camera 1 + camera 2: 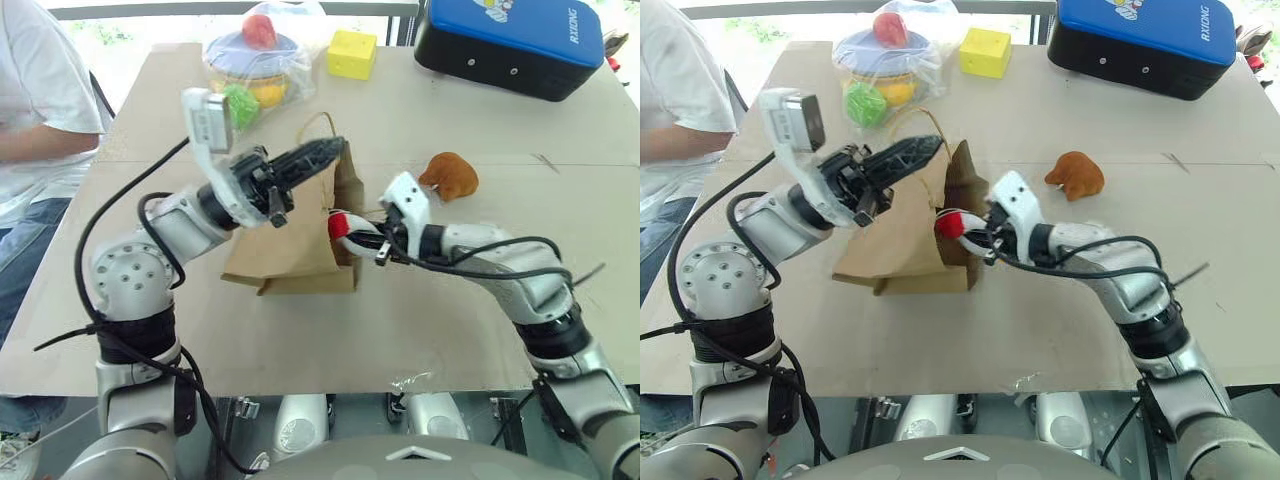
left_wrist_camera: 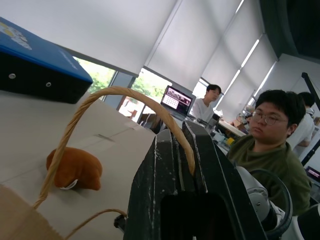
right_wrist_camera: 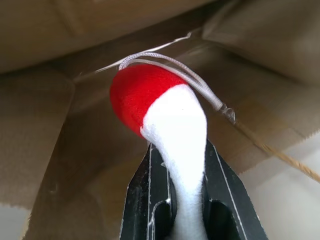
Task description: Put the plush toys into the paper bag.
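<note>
1. Left gripper (image 1: 335, 150) is clamped tight on one twisted-paper loop handle (image 2: 100, 100) of the paper bag (image 1: 290, 250), lifting the mouth open toward the right arm.
2. Right gripper (image 3: 175, 165) is pinched on the white body of the rocket plush (image 3: 160, 110); its red nose leads, right at the bag mouth, with brown paper walls all around it in the right wrist view.
3. Brown plush (image 1: 450, 175) sits on the table (image 1: 450, 320), right of the bag, apart from it, untouched.
4. Handling, judged: rocket looks light, soft and squashy, with the fabric bulging above the fingers. A mid-body grip looks fine and should slip free easily on release.
5. Brown plush is lumpy, fuzzy and rounded; best to grab it across the widest bulge, with low slip risk.
6. Bag is thin kraft paper, creased and floppy, lying half flat. The handle is a thin, stiff cord. The mouth probably collapses if the handle is dropped.
7. A thin cord loop (image 3: 165, 62) on the rocket's nose may snag on the bag edge.
</note>
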`<state>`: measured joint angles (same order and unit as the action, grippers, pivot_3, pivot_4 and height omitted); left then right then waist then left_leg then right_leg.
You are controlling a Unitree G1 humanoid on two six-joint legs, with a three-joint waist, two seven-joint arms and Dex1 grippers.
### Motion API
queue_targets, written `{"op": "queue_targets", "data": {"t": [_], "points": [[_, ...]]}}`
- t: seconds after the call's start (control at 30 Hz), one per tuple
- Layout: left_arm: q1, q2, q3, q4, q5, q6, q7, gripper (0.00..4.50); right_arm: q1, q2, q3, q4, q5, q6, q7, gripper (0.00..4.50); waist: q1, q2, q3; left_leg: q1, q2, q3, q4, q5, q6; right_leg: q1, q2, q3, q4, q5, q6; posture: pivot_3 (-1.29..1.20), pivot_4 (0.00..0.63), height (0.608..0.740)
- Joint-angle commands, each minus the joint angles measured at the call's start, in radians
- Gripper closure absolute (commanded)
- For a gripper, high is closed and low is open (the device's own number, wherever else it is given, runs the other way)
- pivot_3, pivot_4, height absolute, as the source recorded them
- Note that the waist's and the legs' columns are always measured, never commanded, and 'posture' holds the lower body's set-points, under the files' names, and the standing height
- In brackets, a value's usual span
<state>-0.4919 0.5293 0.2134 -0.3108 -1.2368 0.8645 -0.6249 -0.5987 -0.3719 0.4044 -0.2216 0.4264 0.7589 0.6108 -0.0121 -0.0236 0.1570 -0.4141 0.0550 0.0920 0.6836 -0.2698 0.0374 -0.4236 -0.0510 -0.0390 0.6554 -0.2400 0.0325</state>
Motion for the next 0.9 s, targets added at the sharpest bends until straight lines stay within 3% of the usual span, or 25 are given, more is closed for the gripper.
{"op": "queue_targets", "data": {"t": [0.03,0.2,0.3,0.33,0.43,0.57,0.8,0.9], "points": [[-0.002,0.004,-0.012,-0.039,0.004,-0.008,-0.024,4.5,-0.081,0.034,0.092,0.106,-0.145,-0.253,0.094,4.45,0.0,0.0,0.0,0.0,0.0,0.001,0.0,0.0,0.0,-0.001,0.0,0.0,0.0,0.0,0.0,0.0,0.15,0.74],[0.025,0.008,-0.011,-0.049,0.016,-0.017,-0.04,4.5,-0.135,0.079,0.195,0.325,-0.338,-0.645,0.188,4.45,0.0,0.0,0.0,-0.001,0.0,0.0,0.0,0.0,0.0,-0.001,0.0,0.0,0.0,0.0,0.0,0.0,0.15,0.74],[0.044,0.018,-0.012,-0.062,0.037,-0.026,-0.061,4.5,-0.133,0.092,0.188,0.399,-0.35,-0.752,0.259,4.45,0.001,0.0,0.0,-0.001,0.0,0.0,0.0,0.0,0.0,-0.001,-0.001,0.0,0.0,0.0,0.0,0.0,0.15,0.74],[0.05,0.022,-0.013,-0.068,0.05,-0.035,-0.072,4.5,-0.133,0.095,0.177,0.413,-0.35,-0.779,0.277,3.72,0.001,0.0,0.0,-0.001,0.0,0.001,0.0,0.0,0.0,-0.001,-0.001,0.0,0.0,0.0,0.0,0.0,0.15,0.74],[0.058,0.024,-0.015,-0.073,0.072,-0.052,-0.091,4.5,-0.123,0.094,0.143,0.404,-0.321,-0.787,0.328,2.37,0.001,0.0,0.0,-0.001,0.001,0.001,0.001,0.0,0.0,-0.001,-0.002,0.0,0.0,0.0,0.0,0.0,0.15,0.74],[0.069,0.024,-0.01,-0.068,0.098,-0.079,-0.119,4.5,-0.059,0.014,0.08,0.28,-0.325,-0.753,0.337,0.6,0.005,0.0,0.0,-0.001,0.002,0.0,0.001,0.0,-0.001,-0.001,-0.002,0.0,0.001,0.0,0.0,0.0,0.15,0.74],[0.091,0.039,-0.008,-0.03,0.163,-0.13,-0.189,4.5,0.067,-0.106,-0.068,0.026,-0.289,-0.566,0.29,0.6,0.005,0.0,0.0,0.0,0.001,0.001,0.001,0.0,-0.001,-0.001,-0.003,0.0,0.001,0.0,0.0,0.0,0.15,0.74],[0.104,0.047,-0.038,-0.012,0.254,-0.201,-0.25,4.5,0.126,-0.141,-0.139,-0.088,-0.254,-0.452,0.258,0.6,0.004,0.0,0.0,0.0,0.001,0.001,0.001,0.0,-0.001,-0.001,-0.002,0.0,0.001,0.0,0.0,0.0,0.15,0.74]]}}
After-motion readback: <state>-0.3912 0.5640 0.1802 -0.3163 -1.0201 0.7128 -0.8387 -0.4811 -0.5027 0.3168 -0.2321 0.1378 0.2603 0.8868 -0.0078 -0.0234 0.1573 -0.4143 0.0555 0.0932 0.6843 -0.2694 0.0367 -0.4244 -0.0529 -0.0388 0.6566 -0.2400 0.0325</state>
